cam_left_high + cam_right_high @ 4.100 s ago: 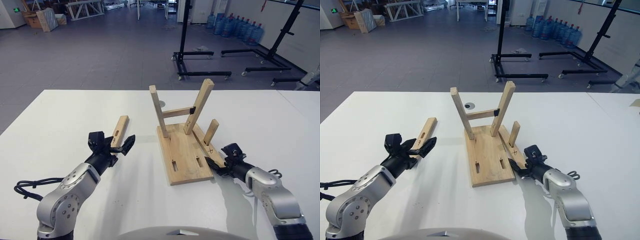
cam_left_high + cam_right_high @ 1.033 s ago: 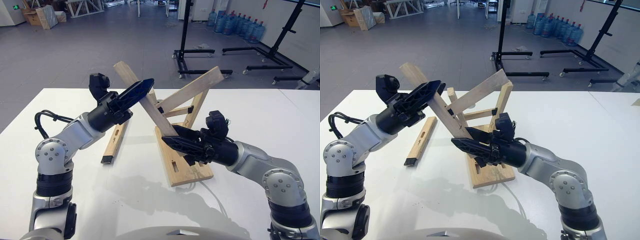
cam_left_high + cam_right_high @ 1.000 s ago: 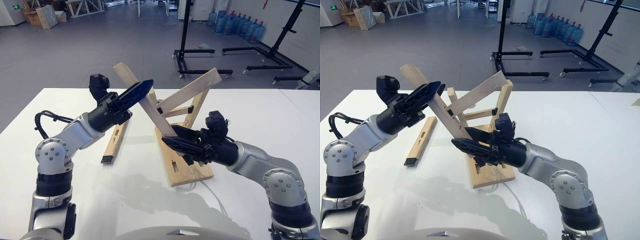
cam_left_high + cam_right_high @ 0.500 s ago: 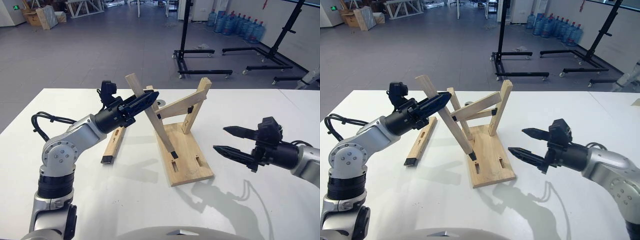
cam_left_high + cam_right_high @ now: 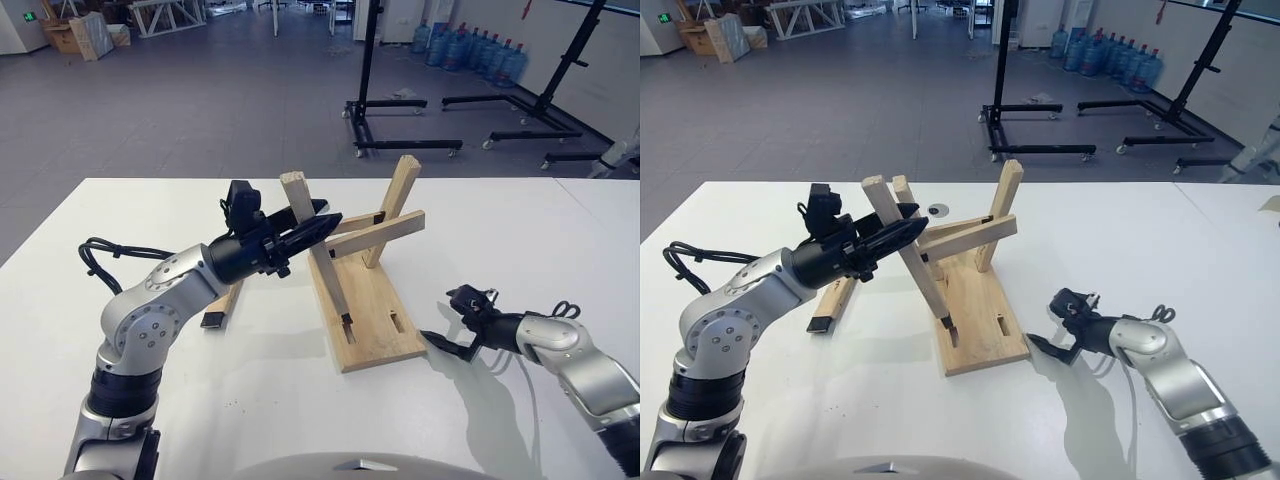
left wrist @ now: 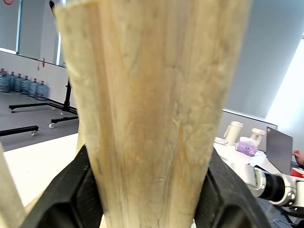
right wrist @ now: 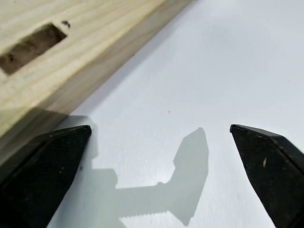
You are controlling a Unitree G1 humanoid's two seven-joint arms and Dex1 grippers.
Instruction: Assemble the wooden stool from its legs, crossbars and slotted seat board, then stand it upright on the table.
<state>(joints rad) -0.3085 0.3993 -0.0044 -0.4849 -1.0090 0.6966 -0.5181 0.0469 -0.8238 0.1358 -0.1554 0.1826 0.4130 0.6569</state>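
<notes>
L gripper (image 5: pixel 308 222) fingers are clamping a tilted leg (image 5: pixel 328 272), its lower end touching the seat board (image 5: pixel 378 300) at a near slot, a crossbar (image 5: pixel 378 232) sticking out from it. R gripper (image 5: pixel 447 318) fingers are gaping wide, holding nothing, low over the table (image 5: pixel 250 390), just beside the board's near corner.

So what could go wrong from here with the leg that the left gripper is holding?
1. The left gripper holds the leg tilted at the seat board slot; it might jam or lift the board.
2. The right gripper is open beside the board, not holding it, so the board may slide.
</notes>
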